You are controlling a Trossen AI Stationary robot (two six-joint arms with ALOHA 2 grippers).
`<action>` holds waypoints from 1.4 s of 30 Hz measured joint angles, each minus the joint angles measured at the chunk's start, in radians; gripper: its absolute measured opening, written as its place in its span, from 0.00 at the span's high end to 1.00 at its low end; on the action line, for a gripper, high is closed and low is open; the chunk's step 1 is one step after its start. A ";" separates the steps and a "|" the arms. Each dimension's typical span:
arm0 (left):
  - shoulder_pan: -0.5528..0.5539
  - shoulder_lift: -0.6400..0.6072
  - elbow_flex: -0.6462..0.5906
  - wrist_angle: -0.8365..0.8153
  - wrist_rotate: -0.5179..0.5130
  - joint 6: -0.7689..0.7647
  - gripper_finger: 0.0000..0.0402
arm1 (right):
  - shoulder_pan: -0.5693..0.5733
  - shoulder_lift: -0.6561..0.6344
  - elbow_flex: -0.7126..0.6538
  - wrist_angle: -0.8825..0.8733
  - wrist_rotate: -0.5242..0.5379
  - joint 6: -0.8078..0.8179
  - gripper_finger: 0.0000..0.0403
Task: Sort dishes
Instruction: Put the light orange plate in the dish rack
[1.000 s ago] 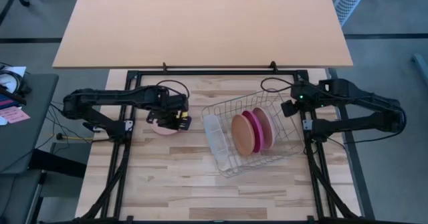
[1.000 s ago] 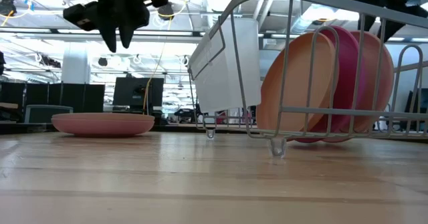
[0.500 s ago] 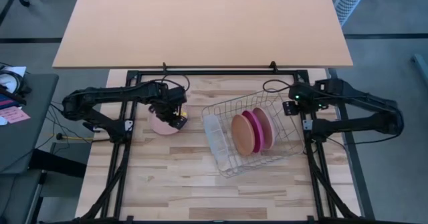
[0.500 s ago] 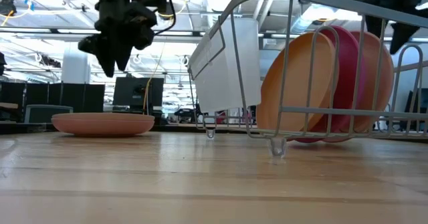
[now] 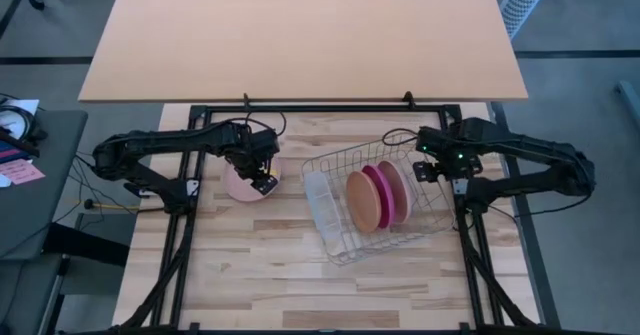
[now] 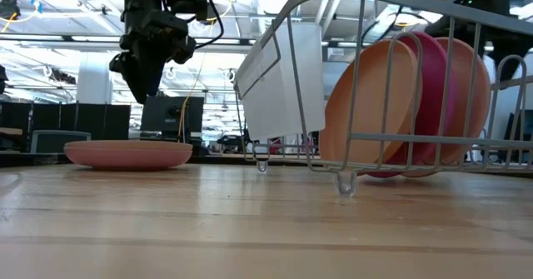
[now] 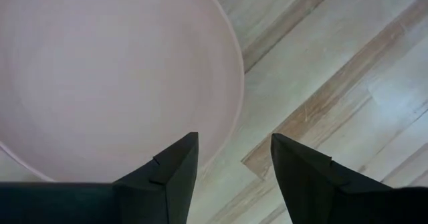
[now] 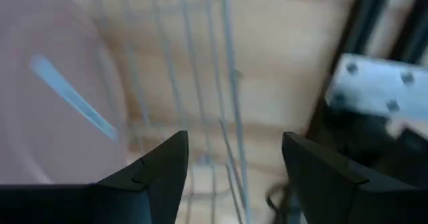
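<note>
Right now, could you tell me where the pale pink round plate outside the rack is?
The pale pink round plate lies flat on the wooden table, left of the silver wire rack, under the left gripper.

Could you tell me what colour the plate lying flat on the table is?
Pale pink plate; the low view shows it best.

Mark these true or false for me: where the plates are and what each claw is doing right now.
1. Three plates stand on edge in the wire rack. True.
2. The pale pink plate lies flat on the table outside the rack. True.
3. The left claw is shut on the pale pink plate. False: it is open above the plate's rim.
4. The orange plate stands between the two pink ones. False: it is nearest the white tray.
5. The right claw holds a plate. False: it is open and empty by the rack's edge.
</note>
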 joint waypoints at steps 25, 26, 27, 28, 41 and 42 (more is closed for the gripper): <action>-0.052 -0.023 0.000 -0.001 0.011 0.059 0.54 | 0.324 0.022 0.000 0.180 -0.074 0.531 0.68; -0.063 -0.023 0.000 -0.001 0.002 0.074 0.54 | 0.337 0.022 0.000 0.191 -0.074 0.555 0.68; -0.077 -0.023 0.000 0.000 -0.005 0.094 0.54 | 0.350 0.022 0.000 0.199 -0.074 0.579 0.68; -0.091 -0.022 0.000 0.004 -0.007 0.123 0.54 | 0.367 0.022 0.000 0.207 -0.073 0.607 0.68; -0.190 -0.048 -0.171 0.191 -0.195 0.202 0.54 | 0.563 0.016 0.000 0.196 0.002 0.837 0.68; -0.198 -0.058 -0.188 0.220 -0.195 0.200 0.54 | 0.570 0.011 0.000 0.191 0.002 0.837 0.68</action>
